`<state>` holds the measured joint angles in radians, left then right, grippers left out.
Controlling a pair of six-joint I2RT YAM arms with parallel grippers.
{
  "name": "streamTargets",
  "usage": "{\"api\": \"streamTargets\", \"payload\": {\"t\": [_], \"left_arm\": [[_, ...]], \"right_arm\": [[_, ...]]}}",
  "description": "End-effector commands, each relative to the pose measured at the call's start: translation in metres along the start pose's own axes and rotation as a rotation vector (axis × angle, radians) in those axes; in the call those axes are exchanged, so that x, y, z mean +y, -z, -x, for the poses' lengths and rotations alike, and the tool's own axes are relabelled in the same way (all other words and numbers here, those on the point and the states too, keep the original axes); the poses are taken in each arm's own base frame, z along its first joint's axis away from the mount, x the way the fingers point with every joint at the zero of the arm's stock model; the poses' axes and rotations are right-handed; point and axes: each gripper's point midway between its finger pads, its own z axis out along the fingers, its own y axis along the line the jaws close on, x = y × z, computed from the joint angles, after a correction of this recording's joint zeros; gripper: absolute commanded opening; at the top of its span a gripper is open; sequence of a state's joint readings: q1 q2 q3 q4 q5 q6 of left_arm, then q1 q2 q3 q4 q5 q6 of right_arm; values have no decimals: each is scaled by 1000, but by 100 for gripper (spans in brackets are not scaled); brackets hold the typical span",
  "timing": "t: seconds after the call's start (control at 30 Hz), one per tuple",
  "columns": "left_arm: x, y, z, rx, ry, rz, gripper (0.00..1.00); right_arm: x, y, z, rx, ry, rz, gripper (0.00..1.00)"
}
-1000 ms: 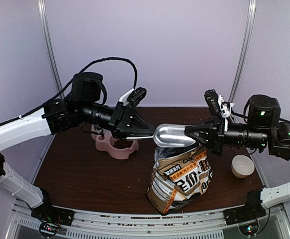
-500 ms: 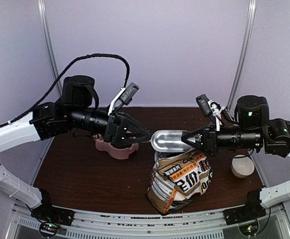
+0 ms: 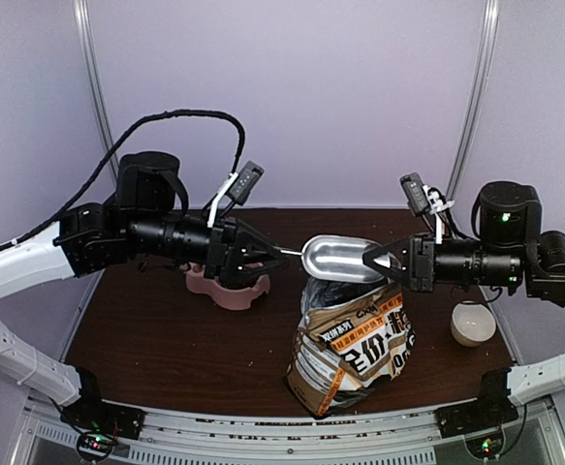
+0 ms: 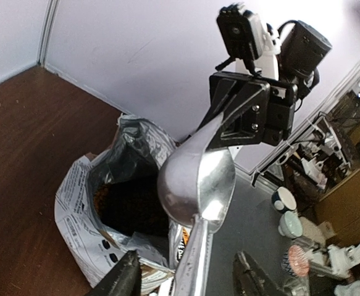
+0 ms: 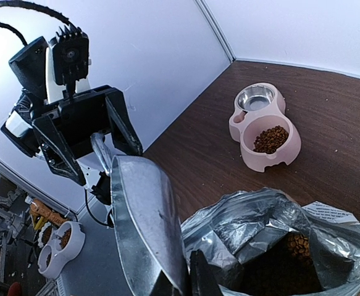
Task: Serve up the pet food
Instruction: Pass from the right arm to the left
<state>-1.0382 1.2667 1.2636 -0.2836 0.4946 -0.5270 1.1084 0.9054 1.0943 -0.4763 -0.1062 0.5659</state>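
Note:
The shiny metal scoop [image 3: 338,260] hangs level above the open white-grey-orange bag [image 3: 355,344]. My right gripper [image 3: 379,260] is shut on the scoop's front rim; in the right wrist view the scoop [image 5: 144,216] fills the foreground and my right gripper [image 5: 189,274] pinches its edge. My left gripper [image 3: 274,254] is open, its fingers wide on either side of the scoop's handle [image 4: 195,259] and apart from it. Pet food [image 5: 297,246] shows dark inside the bag [image 4: 75,197]. More pet food [image 5: 270,139] lies in one basin of the pink feeder [image 5: 247,145].
The pink feeder [image 3: 226,291] stands on the brown table behind and below my left gripper; its other basin holds a metal bowl [image 5: 255,97]. A small white bowl [image 3: 473,323] sits at the table's right, under my right arm. Walls enclose the back.
The scoop has shifted a little to the right with my right gripper. My left gripper has drawn back to the left along the handle.

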Motion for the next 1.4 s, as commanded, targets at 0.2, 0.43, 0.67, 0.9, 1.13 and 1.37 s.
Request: {"api": "streamTargets", "payload": {"t": [0.2,0.43,0.67,0.9,1.13,1.37], "left_arm": [[-10,-8,6,-24,-23,-45,42],[-12,-13,6,-18,-24,-53,41],[-11,-16,5,-22,-15,-60,39],[-13,-18,8,-27,-18,-73,39],[-12,-21,8,-28,-12,-80,41],[-10,-21,6,-27,-7,-69,25]], "right_arm": [[4,-1,14,-43,-21,1,0],[6,-6,14,-41,-33,15,0],[6,-11,9,-23,-37,17,0],[5,-13,7,-12,-38,17,0],[5,-16,4,3,-35,20,0],[2,-15,3,2,-37,4,0]]}}
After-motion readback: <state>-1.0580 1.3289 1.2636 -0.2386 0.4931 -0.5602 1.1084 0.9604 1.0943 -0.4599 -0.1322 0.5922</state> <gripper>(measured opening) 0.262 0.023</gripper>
